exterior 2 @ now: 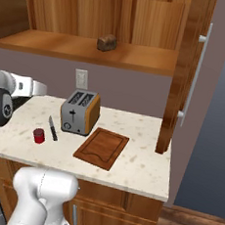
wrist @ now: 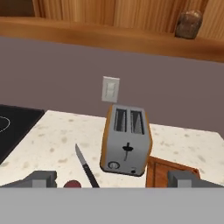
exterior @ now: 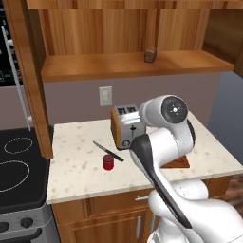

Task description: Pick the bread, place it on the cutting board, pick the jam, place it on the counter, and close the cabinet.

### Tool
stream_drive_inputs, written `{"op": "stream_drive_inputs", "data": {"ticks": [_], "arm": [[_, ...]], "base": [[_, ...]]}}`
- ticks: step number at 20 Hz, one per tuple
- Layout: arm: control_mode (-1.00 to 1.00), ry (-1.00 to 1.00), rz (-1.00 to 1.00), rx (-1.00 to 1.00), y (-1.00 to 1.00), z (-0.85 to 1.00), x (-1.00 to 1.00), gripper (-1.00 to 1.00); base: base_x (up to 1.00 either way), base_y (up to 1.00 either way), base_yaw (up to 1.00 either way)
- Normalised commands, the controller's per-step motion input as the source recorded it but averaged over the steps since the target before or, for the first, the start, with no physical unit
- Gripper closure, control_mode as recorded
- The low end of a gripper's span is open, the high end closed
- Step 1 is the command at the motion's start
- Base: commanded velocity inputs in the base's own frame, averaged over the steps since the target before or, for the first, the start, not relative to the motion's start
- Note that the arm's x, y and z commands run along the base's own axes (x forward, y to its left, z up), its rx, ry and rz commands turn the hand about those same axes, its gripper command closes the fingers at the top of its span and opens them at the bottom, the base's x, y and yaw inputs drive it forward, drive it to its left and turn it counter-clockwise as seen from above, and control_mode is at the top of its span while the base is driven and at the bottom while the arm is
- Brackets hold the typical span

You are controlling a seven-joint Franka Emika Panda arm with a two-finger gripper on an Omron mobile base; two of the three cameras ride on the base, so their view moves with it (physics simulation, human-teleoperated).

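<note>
The bread (exterior: 150, 55) (exterior 2: 107, 42) (wrist: 189, 24), a small brown chunk, sits on the bottom shelf of the open cabinet (exterior: 128, 64) (exterior 2: 81, 50). On the speckled counter (exterior: 76, 168) (exterior 2: 138, 164) stands the red jam (exterior: 108, 162) (exterior 2: 38, 136) (wrist: 72, 184), left of the toaster. The reddish cutting board (exterior 2: 102, 147) (wrist: 168, 173) lies right of the toaster; in the left base view the arm covers most of the board (exterior: 182, 163). My gripper (wrist: 113, 179) is open and empty, held back from the counter and well below the bread, facing the toaster.
A silver and orange toaster (exterior: 127, 126) (exterior 2: 80, 111) (wrist: 127, 140) stands mid-counter with a black-handled knife (exterior: 108, 151) (exterior 2: 53, 128) (wrist: 85, 166) beside it. Open cabinet doors (exterior: 28, 71) (exterior 2: 188, 63) hang at the counter's ends. A black stovetop (exterior: 14, 166) lies left.
</note>
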Motion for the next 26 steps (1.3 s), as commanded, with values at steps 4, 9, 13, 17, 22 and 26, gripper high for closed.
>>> {"op": "stream_drive_inputs", "data": {"ticks": [4, 9, 13, 17, 22, 26], "arm": [[-1.00, 0.00, -0.09, 0.00, -0.09, 0.35, -0.30, -1.00], [-1.00, 0.00, -0.10, 0.00, -0.09, 0.34, -0.31, -1.00], [-1.00, 0.00, -0.11, 0.00, -0.09, 0.32, -0.35, -1.00], [-1.00, 0.00, -0.08, 0.00, -0.11, 0.27, -0.34, -1.00], [-1.00, 0.00, -0.08, 0.01, -0.08, 0.25, -0.31, -1.00], [-1.00, 0.00, -0.06, 0.01, -0.07, 0.24, -0.32, -1.00]], "base": [[0.00, 0.00, 0.00], [0.00, 0.00, 0.00], [0.00, 0.00, 0.00], [0.00, 0.00, 0.00], [0.00, 0.00, 0.00], [0.00, 0.00, 0.00]]}}
